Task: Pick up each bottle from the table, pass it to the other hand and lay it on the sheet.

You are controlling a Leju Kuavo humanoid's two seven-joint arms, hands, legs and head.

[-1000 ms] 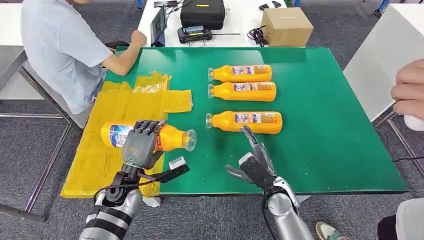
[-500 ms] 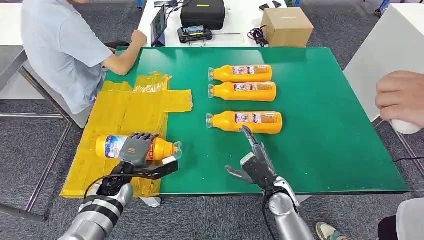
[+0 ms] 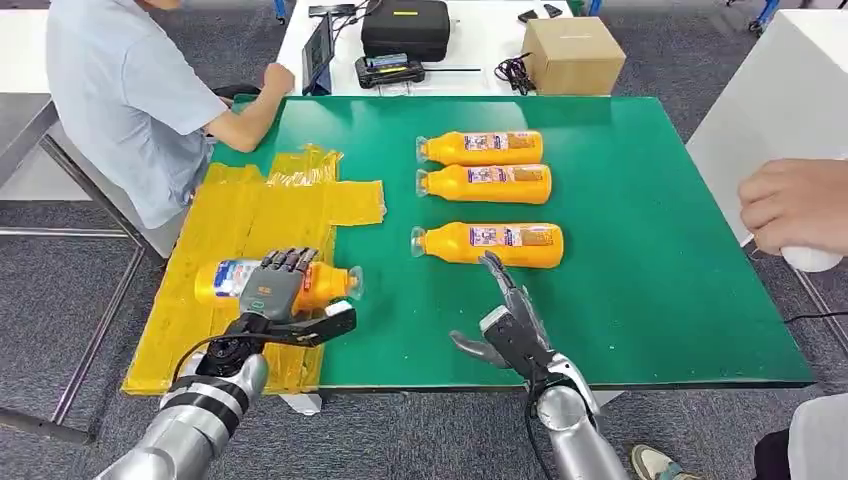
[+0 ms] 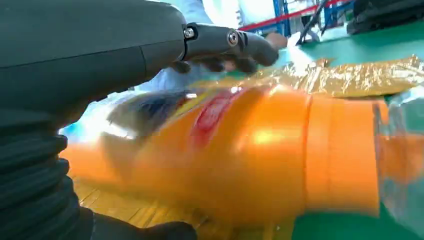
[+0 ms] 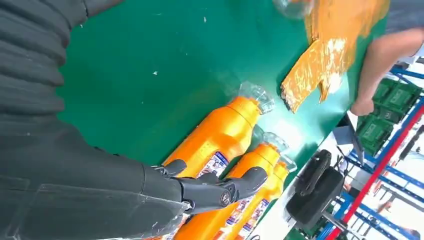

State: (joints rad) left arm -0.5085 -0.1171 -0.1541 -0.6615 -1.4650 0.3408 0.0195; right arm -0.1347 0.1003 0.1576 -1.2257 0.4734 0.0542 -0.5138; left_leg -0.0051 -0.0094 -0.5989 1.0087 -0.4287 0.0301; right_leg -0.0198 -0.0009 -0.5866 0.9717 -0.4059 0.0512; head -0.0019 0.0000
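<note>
**Left hand lets go of a bottle on the yellow sheet**

The left hand [image 3: 272, 290] has its fingers [image 4: 235, 42] curled over an orange bottle [image 3: 330, 283] and is letting go of it. The bottle lies on its side, on the yellow sheet [image 3: 250, 215]; its clear cap sticks out past the fingers, over the green table [image 3: 650, 200]. The right hand [image 3: 512, 325] holds nothing, fingers spread apart. Three more bottles [image 3: 490, 245] lie just beyond its fingertips, the nearest one close but not touched
</note>
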